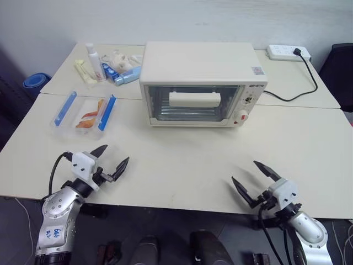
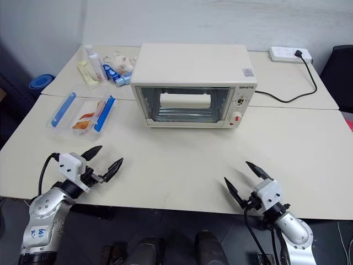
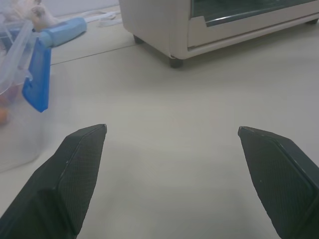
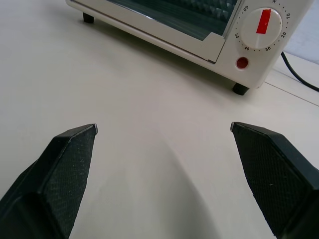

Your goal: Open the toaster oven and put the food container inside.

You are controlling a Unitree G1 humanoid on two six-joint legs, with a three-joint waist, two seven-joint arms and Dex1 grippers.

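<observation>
So here's where I'm at: both my arms are parked low at the near edge of the table (image 1: pixel 182 165), nothing in either hand. My left gripper (image 1: pixel 113 159) has its two black fingers spread wide apart, and my right gripper (image 1: pixel 256 178) is spread just as wide, both hanging over bare tabletop. I'd say that's a ready pose, jaws already wide so I can go for a handle or a box without fiddling.

The toaster oven (image 1: pixel 201 83) sits at the far middle of the table with its glass door shut, the cream bar handle (image 1: pixel 194 99) across the front facing me. It's plugged in, with the black cord (image 1: pixel 298 83) running off to a power strip (image 1: pixel 288 53) at the far right. Door facing me means a straight pull should do it.

The food container (image 1: pixel 85 112) is on the left, well apart from the oven, closer to my left hand, blue clips (image 1: pixel 107 112) on its long sides, orange bits inside. Behind it there's a little cluster of bottles and tubes (image 1: pixel 107 67), not my problem.

My guess: right hand for the door, left for the box.
</observation>
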